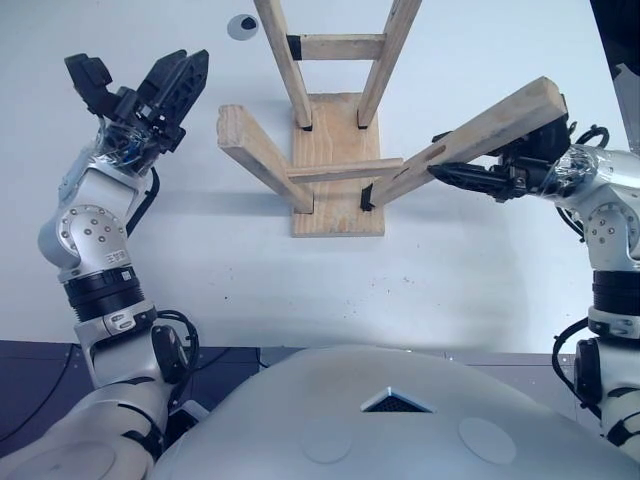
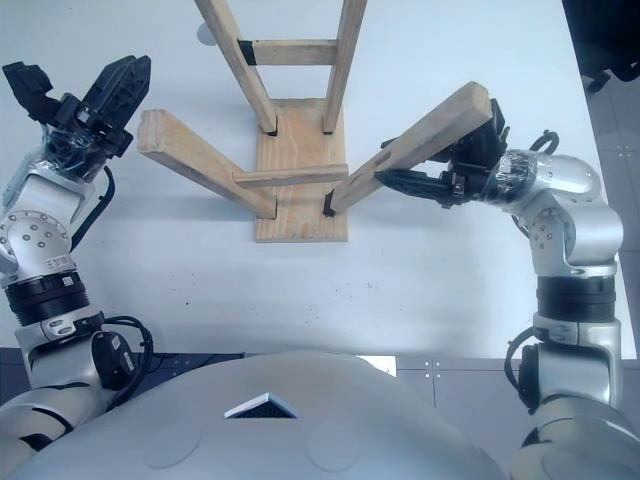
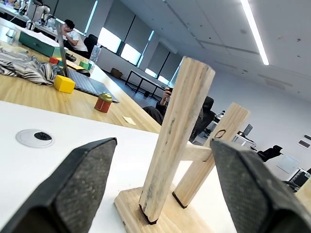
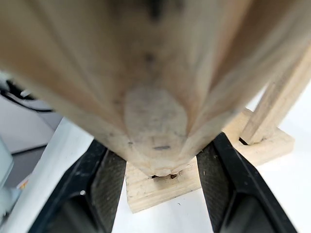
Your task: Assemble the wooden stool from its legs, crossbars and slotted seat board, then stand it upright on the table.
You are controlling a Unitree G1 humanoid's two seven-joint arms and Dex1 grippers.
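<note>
The stool (image 1: 335,190) sits upside down on the table (image 1: 450,280) and looks nearly assembled, but the near legs still lean; seating them and turning it upright seem left. Right claw (image 1: 455,175) grasps the near right leg (image 1: 490,125); left claw (image 1: 178,80) released, well apart

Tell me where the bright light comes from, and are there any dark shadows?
Left wrist view: a long ceiling lamp glows overhead, and the far windows shine bright. Left eye view: the white table is lit evenly, with only faint shadows beside the seat board. Right wrist view: the leg held by the right gripper darkens toward the camera.
</note>
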